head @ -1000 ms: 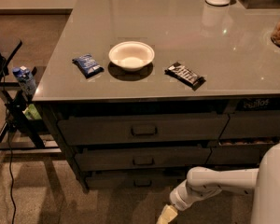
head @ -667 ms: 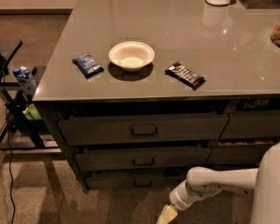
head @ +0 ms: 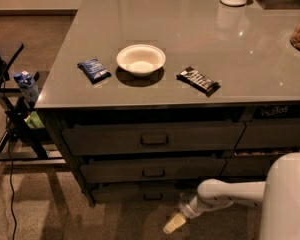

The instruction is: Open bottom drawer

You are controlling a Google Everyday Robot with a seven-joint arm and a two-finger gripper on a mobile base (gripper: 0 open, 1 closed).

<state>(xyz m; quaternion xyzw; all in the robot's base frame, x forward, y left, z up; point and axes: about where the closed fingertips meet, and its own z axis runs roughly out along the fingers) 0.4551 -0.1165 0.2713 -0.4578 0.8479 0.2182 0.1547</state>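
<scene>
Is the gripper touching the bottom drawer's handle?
No, the gripper hangs below and right of the handle on the bottom drawer, with floor showing between them.

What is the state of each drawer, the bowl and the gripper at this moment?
bottom drawer: looks shut, handle not gripped.
middle drawer: looks shut.
top drawer: looks shut.
white bowl: upright, empty.
gripper: low near the floor, below and right of the bottom drawer's handle, apart from it.

White bowl (head: 140,59), blue packet (head: 93,69), dark snack bar (head: 198,80)
</scene>
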